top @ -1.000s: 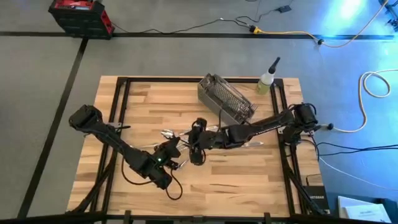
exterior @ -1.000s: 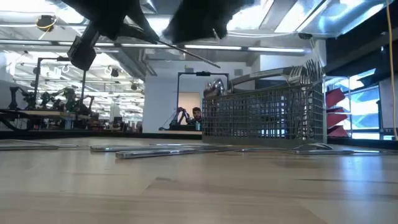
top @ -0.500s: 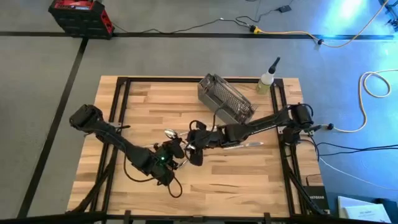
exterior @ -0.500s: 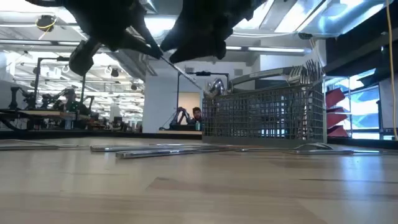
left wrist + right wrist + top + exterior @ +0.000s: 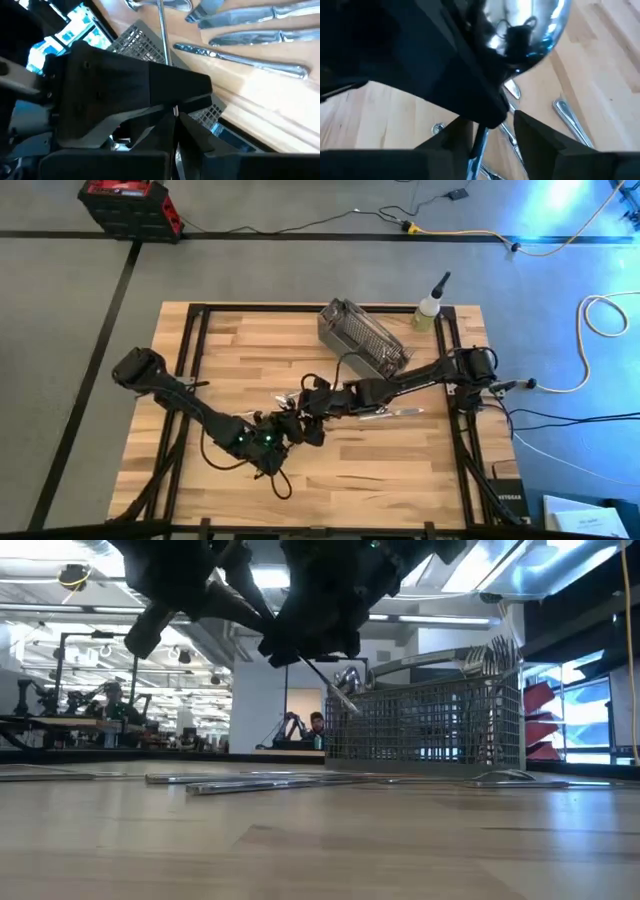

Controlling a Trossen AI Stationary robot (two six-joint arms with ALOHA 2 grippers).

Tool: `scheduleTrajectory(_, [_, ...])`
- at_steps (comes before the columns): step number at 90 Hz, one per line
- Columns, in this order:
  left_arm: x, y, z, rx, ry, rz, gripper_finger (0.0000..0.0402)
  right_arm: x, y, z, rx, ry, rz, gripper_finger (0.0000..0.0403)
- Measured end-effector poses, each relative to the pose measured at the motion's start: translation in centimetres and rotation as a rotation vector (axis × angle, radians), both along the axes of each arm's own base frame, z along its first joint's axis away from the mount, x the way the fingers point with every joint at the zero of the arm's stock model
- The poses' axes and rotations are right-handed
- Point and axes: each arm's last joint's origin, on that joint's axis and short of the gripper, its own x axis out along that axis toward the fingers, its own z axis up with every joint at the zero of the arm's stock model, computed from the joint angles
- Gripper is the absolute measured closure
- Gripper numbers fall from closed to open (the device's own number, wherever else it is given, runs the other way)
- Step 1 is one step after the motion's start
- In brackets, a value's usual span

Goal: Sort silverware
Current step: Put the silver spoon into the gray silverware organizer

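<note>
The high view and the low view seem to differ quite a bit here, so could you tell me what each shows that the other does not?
Only the high view shows the squeeze bottle, the red case on the floor, and both arms whole, the left gripper meeting the right gripper mid-table. Only the low view shows the room behind, with a person. Both show the mesh basket and loose silverware lying on the table.

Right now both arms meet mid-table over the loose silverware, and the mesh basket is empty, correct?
Not empty. The low view shows fork tines and spoon bowls sticking up out of the mesh basket. The rest holds: in the high view the left gripper and right gripper meet mid-table over the loose silverware.
</note>
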Motion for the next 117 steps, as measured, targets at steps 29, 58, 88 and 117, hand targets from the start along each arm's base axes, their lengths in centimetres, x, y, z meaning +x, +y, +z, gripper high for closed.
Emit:
scheduleTrajectory(29, [0.21,0.49,0.02,0.010,-0.003,0.022,0.0401,0.00,0.01,0.02,0.027,-0.001,-0.024,0.0393])
scheduleTrajectory(58, [-0.15,0.73,-0.17,-0.009,-0.013,0.065,0.0401,0.11,0.02,0.16,0.036,-0.016,-0.007,0.0400])
scheduleTrajectory(88, [-0.26,0.58,-0.13,-0.105,-0.131,0.129,0.0357,0.07,0.07,0.17,0.028,-0.013,0.003,0.0402])
scheduleTrajectory(117, [-0.35,0.48,-0.04,-0.161,-0.220,0.176,0.0228,-0.27,0.06,0.68,0.022,-0.007,0.005,0.0400])
